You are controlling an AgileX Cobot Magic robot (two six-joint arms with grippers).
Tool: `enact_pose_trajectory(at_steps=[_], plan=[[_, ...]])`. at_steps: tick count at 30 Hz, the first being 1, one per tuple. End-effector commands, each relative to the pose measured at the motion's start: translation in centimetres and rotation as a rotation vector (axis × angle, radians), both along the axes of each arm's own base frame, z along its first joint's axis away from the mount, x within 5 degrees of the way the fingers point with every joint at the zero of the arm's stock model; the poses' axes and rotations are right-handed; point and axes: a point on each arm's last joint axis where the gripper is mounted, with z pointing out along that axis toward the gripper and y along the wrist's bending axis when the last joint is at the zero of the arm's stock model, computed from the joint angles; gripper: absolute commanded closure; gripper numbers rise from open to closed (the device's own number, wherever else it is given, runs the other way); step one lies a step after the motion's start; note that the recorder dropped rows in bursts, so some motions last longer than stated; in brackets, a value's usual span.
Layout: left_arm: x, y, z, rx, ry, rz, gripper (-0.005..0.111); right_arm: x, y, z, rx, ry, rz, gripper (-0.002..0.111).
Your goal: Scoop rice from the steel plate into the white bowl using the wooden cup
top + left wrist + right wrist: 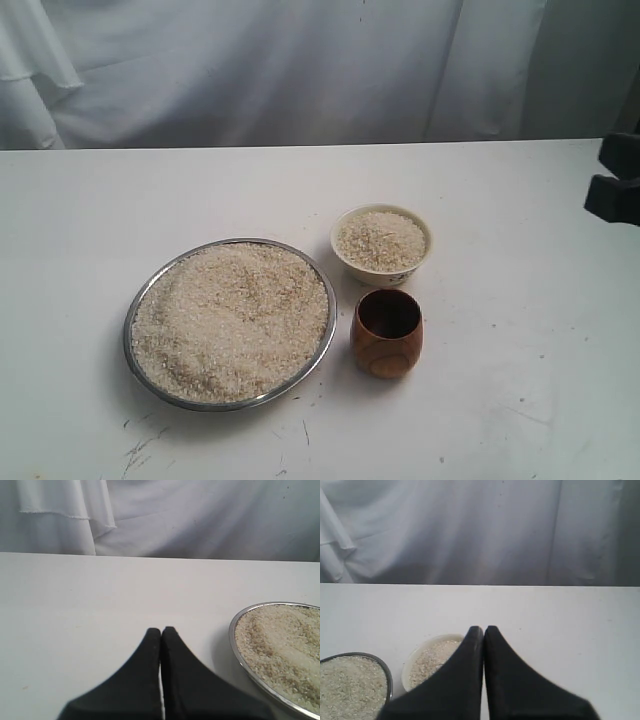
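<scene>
The right pincer [483, 630] was found clenched tip to tip on nothing, and the left pincer [161, 630] was shut the same way, equally empty. The wooden cup [387, 333] was left standing upright and unheld, its dark inside apparently bare, well apart from the right arm [615, 185] glimpsed at the edge of the exterior view. From the right wrist it could not be made out at all. The white bowl [381, 270] was placed to the left of the right pincer's tips and was seen filled nearly to the brim. The steel plate [233, 632] was set near the left pincer, off to one side and clear of it, with rice [230, 320] heaped across it. So the pouring could be judged largely done, though with so much grain on the plate another scoop was not ruled out, and for that the cup would have to be gripped first. The table [520, 400] was shown white and matt, scuffed with small dark marks, and the room was closed off by a pale hanging cloth [300, 70].
</scene>
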Motion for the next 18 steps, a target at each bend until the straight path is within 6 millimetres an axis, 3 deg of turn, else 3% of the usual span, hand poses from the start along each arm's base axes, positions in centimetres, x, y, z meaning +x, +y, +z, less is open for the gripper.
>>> enact_pose_trajectory(at_steps=[1,7,18], plan=[[0.0,0.0,-0.1,-0.004,-0.007,-0.001,0.107,-1.9,-1.8,0.2,0.019,-0.034,-0.074,0.108],[0.0,0.0,-0.1,-0.004,-0.007,-0.001,0.107,-4.4,-3.8,-0.3,0.049,-0.095,-0.172,0.108],[0.0,0.0,-0.1,-0.004,-0.007,-0.001,0.107,-8.5,-5.2,-2.9,0.063,-0.138,-0.235,0.108]])
